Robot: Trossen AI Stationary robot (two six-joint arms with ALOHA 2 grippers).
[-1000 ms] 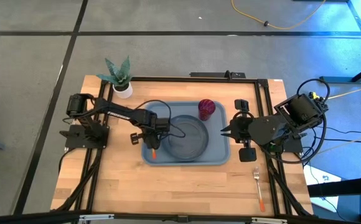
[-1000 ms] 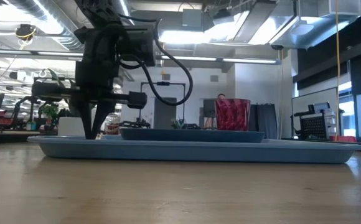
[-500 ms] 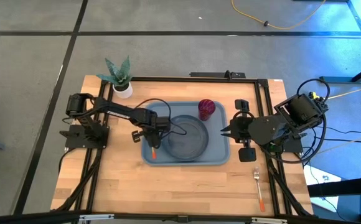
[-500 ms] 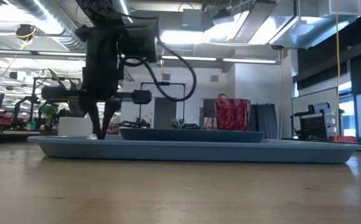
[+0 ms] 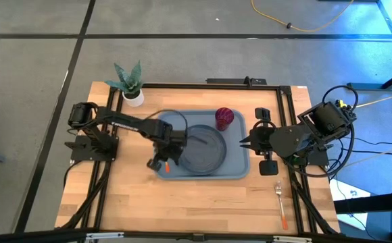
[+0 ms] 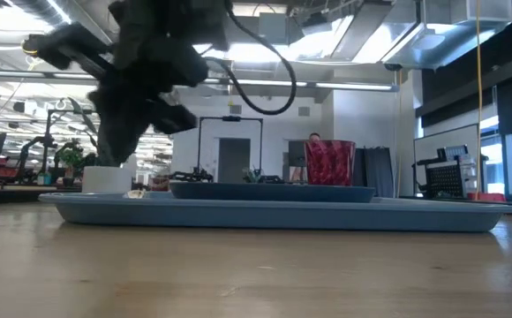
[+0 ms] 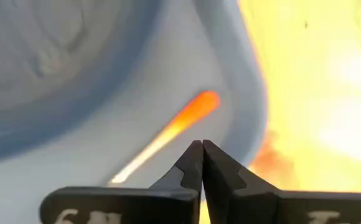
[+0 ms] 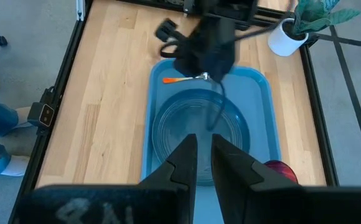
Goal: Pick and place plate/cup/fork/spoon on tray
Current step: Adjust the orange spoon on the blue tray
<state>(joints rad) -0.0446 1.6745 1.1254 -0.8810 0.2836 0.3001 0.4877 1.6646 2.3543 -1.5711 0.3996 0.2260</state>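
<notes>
Lifting the left hand point(image 7: 201, 144) straight up is the job now, I'd say, says the first. Its fingers are pressed together with nothing between them, and the spoon point(image 7: 168, 130) lies flat on the tray point(image 5: 240, 169) just under it, by the tray's left edge.

Agreed, says the second. Keep the fingers together and rise before swinging away, so they catch neither the orange handle nor the tray's raised rim.

What else is on the tray?

The plate point(image 5: 203, 147) sits in its middle and the cup point(image 5: 224, 118) stands at its far right corner. Only the fork point(image 5: 280, 202) is left, lying on the desk point(image 5: 203, 202) near the near right corner, well apart from the tray.

Then that one is for the right hand point(image 8: 203, 140)?

It looks best placed. It hovers just off the tray's right edge, its fingers a narrow gap apart and holding nothing. It should spread wider, come down across the fork's handle and pinch low, since the fork lies flat on the wood.

And where should it set the fork down?

On the bare strip along the tray's near or right edge, away from the cup, which looks easy to tip.
</notes>
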